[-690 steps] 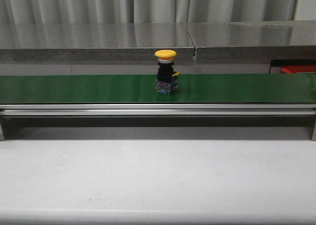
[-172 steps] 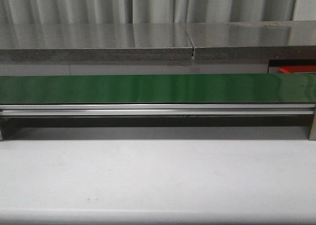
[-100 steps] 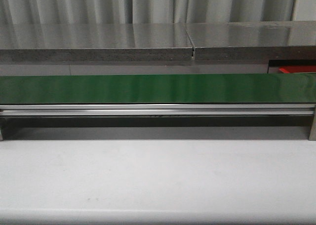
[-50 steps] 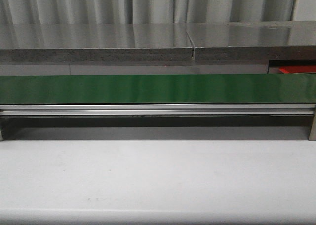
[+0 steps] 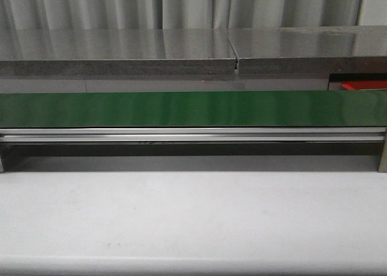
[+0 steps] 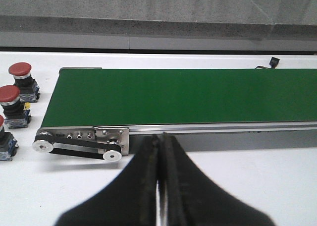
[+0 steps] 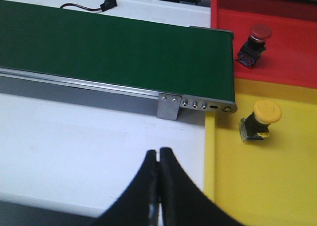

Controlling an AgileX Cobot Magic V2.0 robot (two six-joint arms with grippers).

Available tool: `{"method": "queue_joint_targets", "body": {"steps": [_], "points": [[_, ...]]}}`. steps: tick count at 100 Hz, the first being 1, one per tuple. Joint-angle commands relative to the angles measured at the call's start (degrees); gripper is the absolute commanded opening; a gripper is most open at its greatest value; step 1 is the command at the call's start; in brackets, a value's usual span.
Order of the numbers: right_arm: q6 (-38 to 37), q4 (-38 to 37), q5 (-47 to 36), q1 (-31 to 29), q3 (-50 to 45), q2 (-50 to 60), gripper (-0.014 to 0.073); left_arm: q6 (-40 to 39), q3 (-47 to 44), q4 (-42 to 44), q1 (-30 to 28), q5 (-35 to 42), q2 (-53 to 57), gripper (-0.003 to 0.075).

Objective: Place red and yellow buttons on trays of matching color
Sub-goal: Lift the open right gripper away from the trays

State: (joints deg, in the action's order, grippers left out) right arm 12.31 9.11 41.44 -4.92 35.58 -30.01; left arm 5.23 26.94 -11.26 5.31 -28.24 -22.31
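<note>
The white table (image 5: 193,215) lies bare in front of the green belt (image 5: 193,109), which runs nearly the full width of the front view. At the belt's right end sit the yellow tray (image 7: 262,181) and, beyond it, the red tray (image 7: 292,42), edges touching. A yellow button (image 7: 258,120) stands tilted in the yellow tray; a red button (image 7: 253,44) lies in the red tray. Three more red buttons (image 6: 14,105) wait off the belt's left end. The left gripper (image 6: 159,186) and right gripper (image 7: 158,186) are both closed and empty.
</note>
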Motion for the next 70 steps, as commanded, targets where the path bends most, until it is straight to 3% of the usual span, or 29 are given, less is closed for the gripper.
{"method": "queue_joint_targets", "body": {"steps": [1, 59, 70], "points": [[0.5, 0.3, -3.2, 0.2, 1.2, -0.1, -0.0117, -0.1, 1.6, -0.9, 0.4, 4.6, -0.3, -0.0019], [0.5, 0.3, -2.8, 0.2, 1.2, -0.1, -0.0117, -0.1, 1.6, -1.0, 0.4, 4.4, -0.3, -0.0018], [0.5, 0.3, -2.8, 0.2, 1.2, -0.1, -0.0117, -0.1, 1.6, -0.8, 0.4, 4.0, -0.3, 0.0016]]}}
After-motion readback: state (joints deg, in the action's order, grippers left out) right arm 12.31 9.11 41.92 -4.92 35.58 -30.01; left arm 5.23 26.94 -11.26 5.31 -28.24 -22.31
